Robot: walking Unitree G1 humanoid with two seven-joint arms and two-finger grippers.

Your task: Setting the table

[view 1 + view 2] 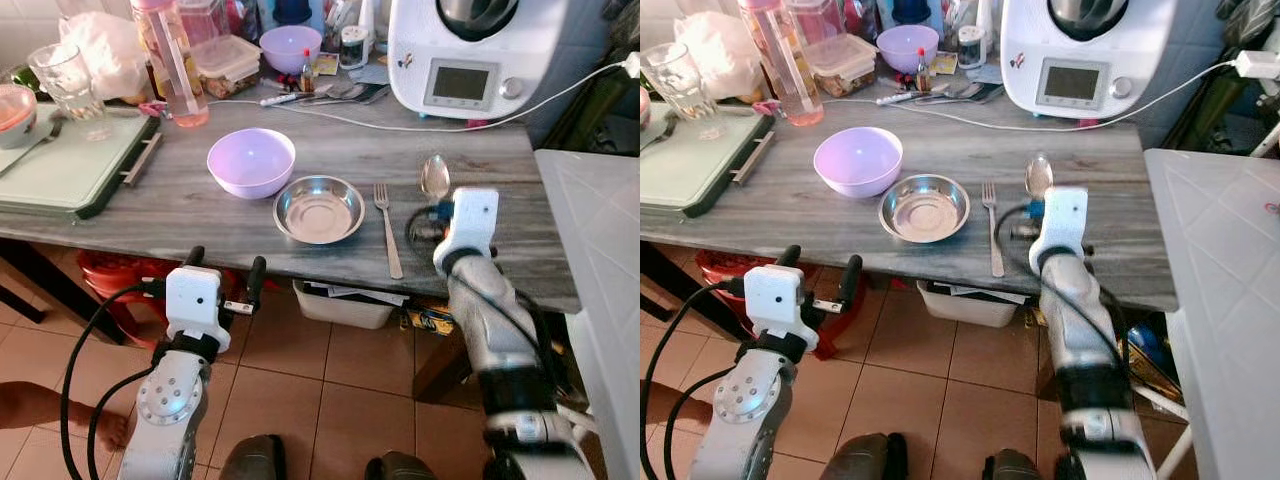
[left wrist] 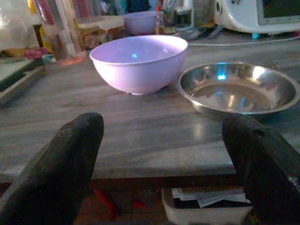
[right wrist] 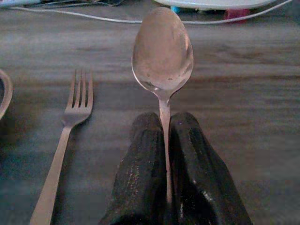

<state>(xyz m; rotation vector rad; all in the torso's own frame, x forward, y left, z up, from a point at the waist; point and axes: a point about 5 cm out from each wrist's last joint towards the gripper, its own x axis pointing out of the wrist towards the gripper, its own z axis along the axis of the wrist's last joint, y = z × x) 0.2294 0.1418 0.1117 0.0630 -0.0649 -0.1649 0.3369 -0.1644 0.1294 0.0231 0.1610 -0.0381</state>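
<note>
The right tool point(image 3: 165, 136) has its two black fingers pinched tight on the handle of a spoon point(image 1: 434, 178), bowl pointing toward the far edge of the worktop point(image 1: 200, 215). The spoon sits just beside the fork point(image 1: 386, 228), on the side away from the steel plate point(image 1: 319, 209), near the front edge. Whether the spoon is resting on the wood or held a little above it is hard to say from the wrist view.

The left tool point(image 1: 226, 287) is held just in front of the front edge, fingers spread wide and holding nothing, facing the pink bowl point(image 1: 251, 161).

The risk I see is in the release. The grip is on a thin handle, so if the fingers open while the spoon is tilted, it could roll or land skewed against the fork. Pulling the arm back too low might also drag the spoon toward the front edge, and it lies close enough to go over.

Counting the setting: one spoon, one fork, one steel plate, one pink bowl in front. A second pink bowl point(image 1: 290, 46) stands at the far edge among clutter.
</note>
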